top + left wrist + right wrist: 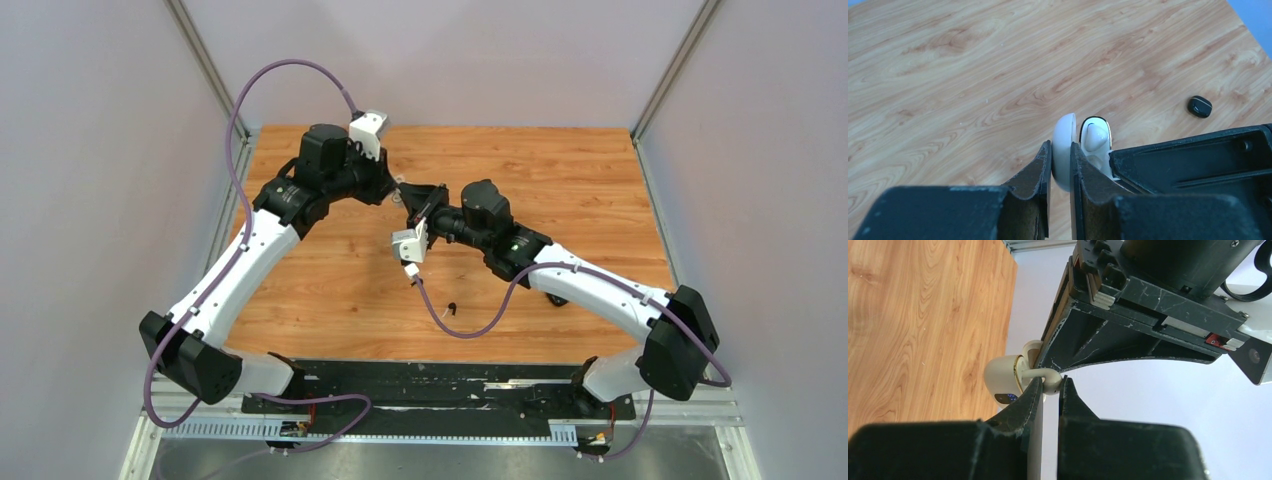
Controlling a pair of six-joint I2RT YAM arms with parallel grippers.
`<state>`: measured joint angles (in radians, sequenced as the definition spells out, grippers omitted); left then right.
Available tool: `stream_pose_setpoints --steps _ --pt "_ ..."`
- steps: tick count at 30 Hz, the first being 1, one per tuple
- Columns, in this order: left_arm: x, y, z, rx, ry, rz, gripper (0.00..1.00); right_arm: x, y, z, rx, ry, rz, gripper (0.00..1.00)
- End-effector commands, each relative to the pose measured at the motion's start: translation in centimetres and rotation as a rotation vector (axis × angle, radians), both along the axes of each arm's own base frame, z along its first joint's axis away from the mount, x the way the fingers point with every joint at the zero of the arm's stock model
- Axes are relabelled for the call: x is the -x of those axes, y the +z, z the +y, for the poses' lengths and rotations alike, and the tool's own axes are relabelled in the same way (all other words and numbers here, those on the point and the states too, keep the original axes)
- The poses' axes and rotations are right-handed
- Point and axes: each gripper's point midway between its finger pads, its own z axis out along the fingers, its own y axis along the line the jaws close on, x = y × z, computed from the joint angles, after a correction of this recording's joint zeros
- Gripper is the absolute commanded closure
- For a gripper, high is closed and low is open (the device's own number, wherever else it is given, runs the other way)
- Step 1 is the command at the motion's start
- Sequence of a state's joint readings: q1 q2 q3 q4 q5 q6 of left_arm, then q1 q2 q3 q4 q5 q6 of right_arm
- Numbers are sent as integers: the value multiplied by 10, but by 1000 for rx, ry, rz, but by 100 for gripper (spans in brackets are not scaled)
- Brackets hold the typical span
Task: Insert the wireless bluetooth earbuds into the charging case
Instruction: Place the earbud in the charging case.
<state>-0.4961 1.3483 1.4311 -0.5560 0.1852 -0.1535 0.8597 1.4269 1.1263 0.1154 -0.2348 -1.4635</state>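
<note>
The white charging case (pixel 1002 376) hangs open above the wooden table, small blue lights on its front. My left gripper (pixel 1061 146) is shut on the case's lid (pixel 1064 135). My right gripper (pixel 1052 385) is shut on a white earbud (pixel 1048 375), whose other end reaches into the case's gold-rimmed mouth. In the left wrist view a white earbud (pixel 1095 136) shows in the case's well, right beside the right gripper's finger (pixel 1193 160). A black earbud (pixel 1199 106) lies loose on the table. In the top view both grippers meet at mid-table (pixel 408 197) and hide the case.
The loose black earbud (pixel 452 307) lies in front of the right arm, near its purple cable (pixel 480 325). A dark object (pixel 553 298) sits partly under the right forearm. Grey walls enclose the wooden table (pixel 560 170) on three sides.
</note>
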Motion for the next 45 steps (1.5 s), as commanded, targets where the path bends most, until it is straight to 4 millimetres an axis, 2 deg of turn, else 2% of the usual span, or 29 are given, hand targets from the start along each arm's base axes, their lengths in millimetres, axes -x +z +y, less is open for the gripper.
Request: stream_pose_setpoints --steps 1,12,22,29,33,36,45 --pt "6 30 -6 47 -51 -99 100 12 11 -2 -24 45 10 100" --pt "15 32 -18 91 -129 -90 100 15 5 0 -9 66 22 100" --pt "11 36 -14 52 -130 -141 100 12 -9 -10 75 40 58 97" --pt "12 36 -12 41 -136 -151 100 12 -11 -9 90 48 66 83" --pt "12 34 -11 34 -131 -147 100 14 -1 -11 76 52 75 81" --pt "10 32 -10 31 -122 -144 100 19 9 -13 57 73 89 73" --pt "12 32 -14 41 -141 -139 100 21 15 -15 44 74 146 61"
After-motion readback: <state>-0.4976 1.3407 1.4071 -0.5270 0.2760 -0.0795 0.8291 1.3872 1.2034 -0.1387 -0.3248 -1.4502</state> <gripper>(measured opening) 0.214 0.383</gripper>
